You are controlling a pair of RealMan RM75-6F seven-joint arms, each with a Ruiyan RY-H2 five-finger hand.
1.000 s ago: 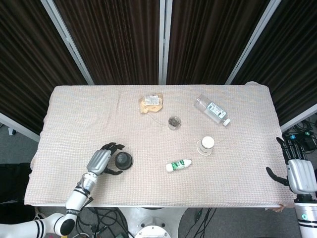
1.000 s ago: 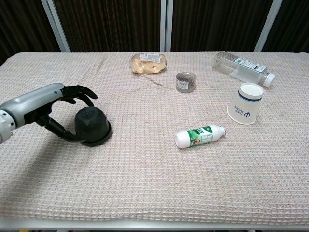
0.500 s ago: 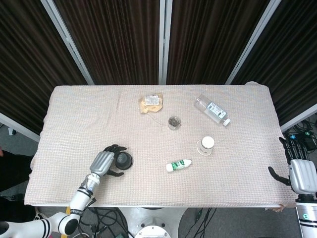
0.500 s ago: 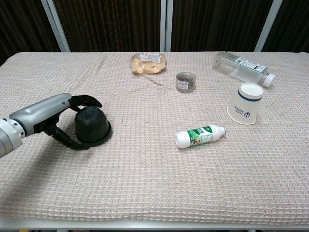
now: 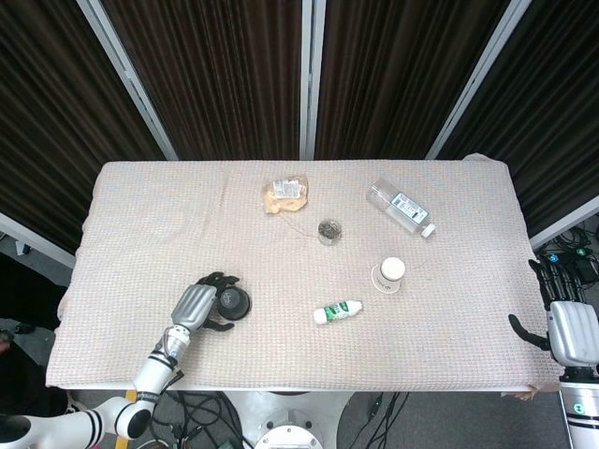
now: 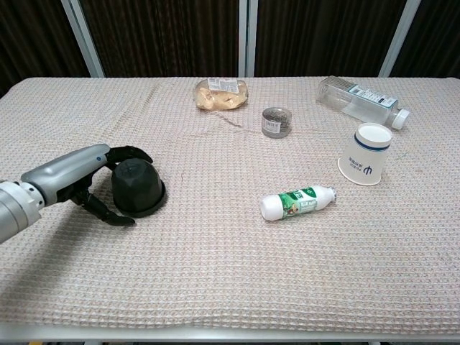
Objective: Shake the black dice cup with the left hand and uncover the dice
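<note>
Left robot hand (image 6: pixel 86 180) nearer, lower than before.

Bright, even lighting; sharp, soft shadows.

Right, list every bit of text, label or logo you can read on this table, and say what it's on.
No text reads clearly.
Paper cup: a dark blue logo, no legible words.
Small green bottle: label print too small.
Clear bottle: white label, blurred.
Bread bag: sticker, blurred.
Black dice cup: no markings visible.

Lab test bay: cloth-covered desk (image 5: pixel 449 318), dark curtains (image 5: pixel 225 75) on metal frames, loose cables (image 5: pixel 201 412) on floor.
</note>
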